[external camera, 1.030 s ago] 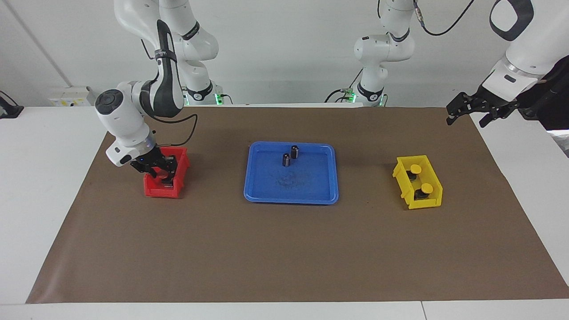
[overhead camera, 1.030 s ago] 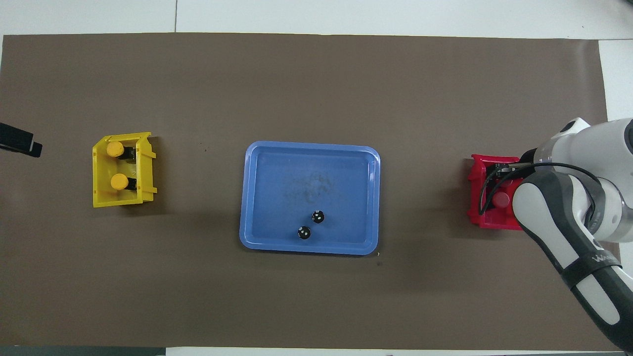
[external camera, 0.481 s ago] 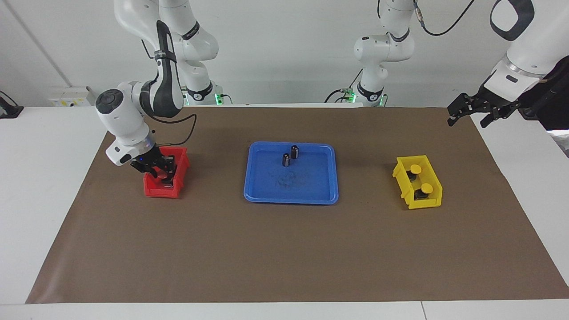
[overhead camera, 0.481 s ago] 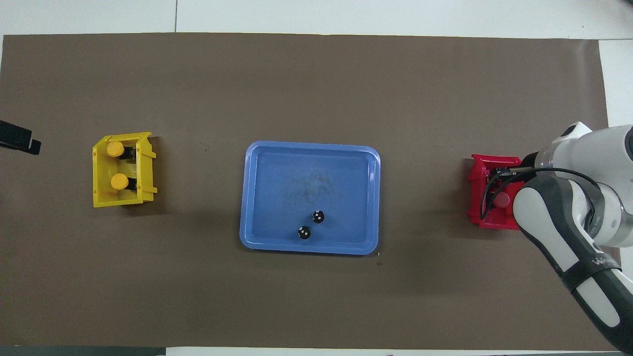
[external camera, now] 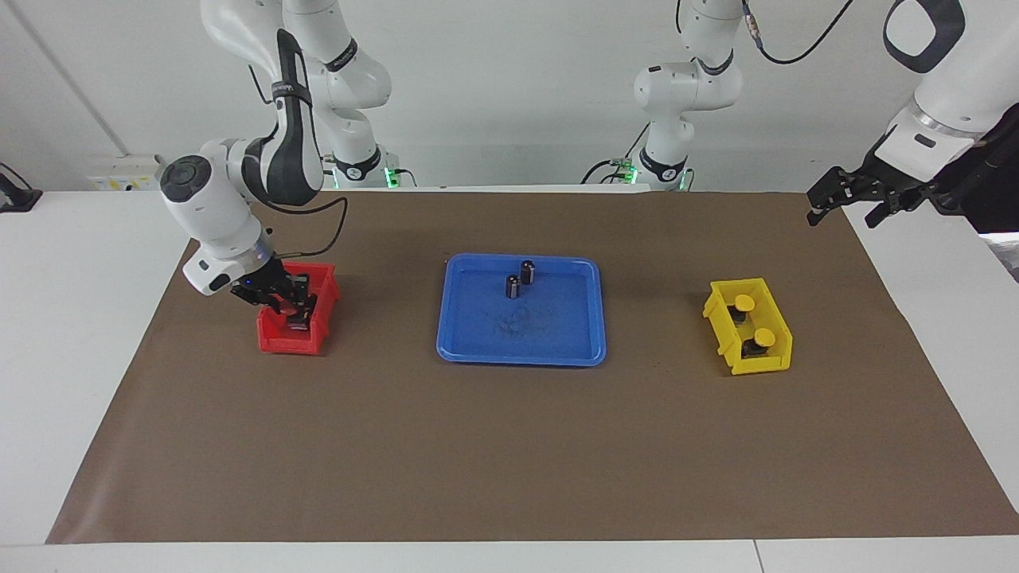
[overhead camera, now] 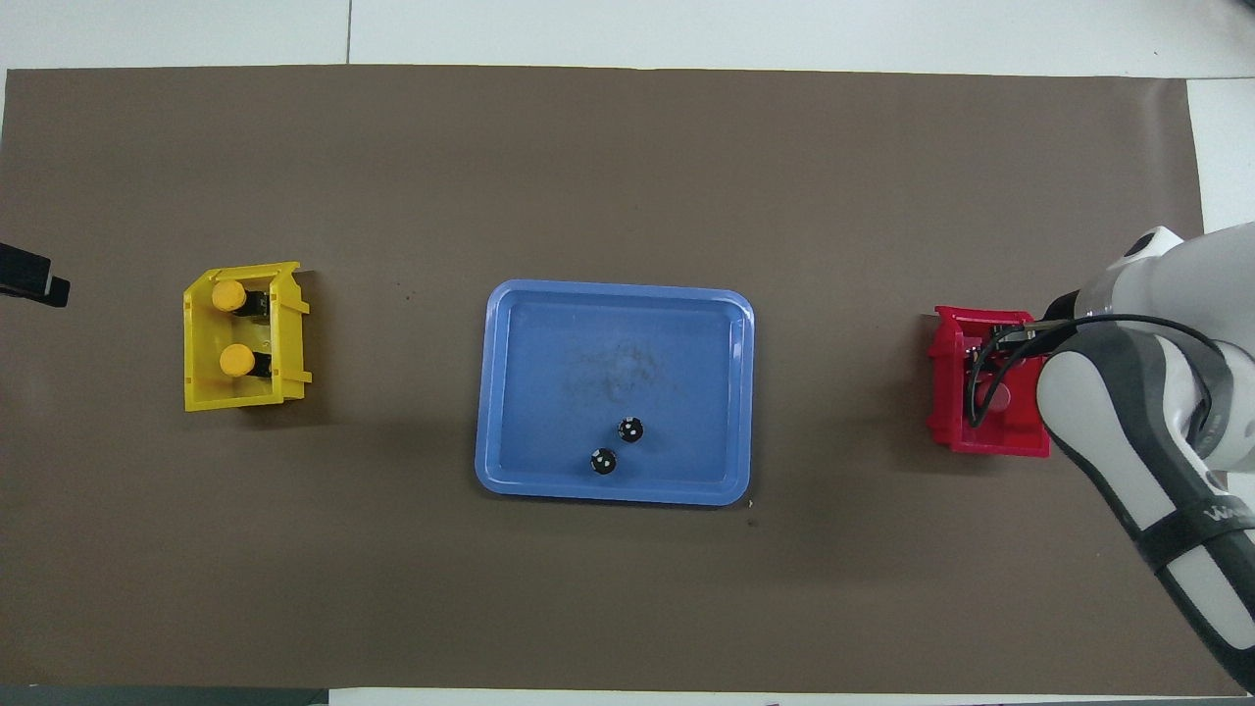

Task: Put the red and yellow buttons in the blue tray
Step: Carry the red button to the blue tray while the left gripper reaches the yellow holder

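Note:
The blue tray (external camera: pixel 521 350) lies mid-table, also in the overhead view (overhead camera: pixel 549 343). Two yellow buttons (external camera: pixel 743 302) (external camera: pixel 764 337) stand in the yellow bin (external camera: pixel 756 364) toward the left arm's end, also seen from overhead (overhead camera: pixel 228 294) (overhead camera: pixel 234 361). My right gripper (external camera: pixel 296 312) reaches into the red bin (external camera: pixel 283 342), shut on a red button whose dark base shows at the tips. The other red button is partly hidden by the hand and arm. My left gripper (external camera: pixel 845 207) is open and empty, up in the air over the mat's edge at its own end.
Two dark capless cylinders (external camera: pixel 528 272) (external camera: pixel 513 286) stand in the tray near its rim toward the robots. The brown mat (external camera: pixel 509 446) covers the table. From overhead the right arm (overhead camera: pixel 1147 431) covers part of the red bin (overhead camera: pixel 946 392).
My right gripper has risen slightly inside the red bin and shifted toward the right arm's end of the table. The left gripper has drifted slightly outward.

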{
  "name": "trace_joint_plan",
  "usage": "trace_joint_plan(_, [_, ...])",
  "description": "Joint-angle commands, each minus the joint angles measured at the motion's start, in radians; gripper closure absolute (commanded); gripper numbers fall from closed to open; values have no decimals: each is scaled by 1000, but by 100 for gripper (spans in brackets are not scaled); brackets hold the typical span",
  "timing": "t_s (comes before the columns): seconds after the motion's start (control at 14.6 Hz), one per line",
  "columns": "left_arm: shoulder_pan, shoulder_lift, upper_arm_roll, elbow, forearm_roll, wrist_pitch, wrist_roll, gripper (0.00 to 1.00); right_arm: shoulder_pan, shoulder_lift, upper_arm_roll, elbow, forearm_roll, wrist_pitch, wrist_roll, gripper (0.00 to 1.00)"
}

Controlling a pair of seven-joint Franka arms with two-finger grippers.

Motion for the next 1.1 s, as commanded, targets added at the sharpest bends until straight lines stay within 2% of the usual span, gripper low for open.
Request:
trace_joint_plan(0.0, [6,-23,-8,-25,20,18,-17,0,-1,69,9,244,-1,-197,-15,88])
trace_joint_plan(0.21, [8,-23,-8,-28,20,19,-37,0,107,142,11,437,8,-298,140,88])
trace_joint_plan(0.34, [6,-23,-8,-28,20,24,-40,0,236,176,11,497,10,-282,346,88])
trace_joint_plan(0.48, [6,-23,-8,-30,20,27,-40,0,356,195,12,485,14,-177,583,88])
trace_joint_plan(0.62, [6,-31,-8,-60,20,56,-40,0,463,253,12,497,7,-127,733,88])
trace_joint_plan(0.82, [5,-126,-11,-287,20,276,-40,0,571,334,12,496,-4,-32,869,87])
trace_joint_plan(0.89, [0,-126,-10,-325,20,319,-42,1,589,353,12,488,-10,-17,880,87])
trace_joint_plan(1.03, [-9,-93,-11,-340,20,350,-60,7,628,379,12,476,-18,11,920,87])
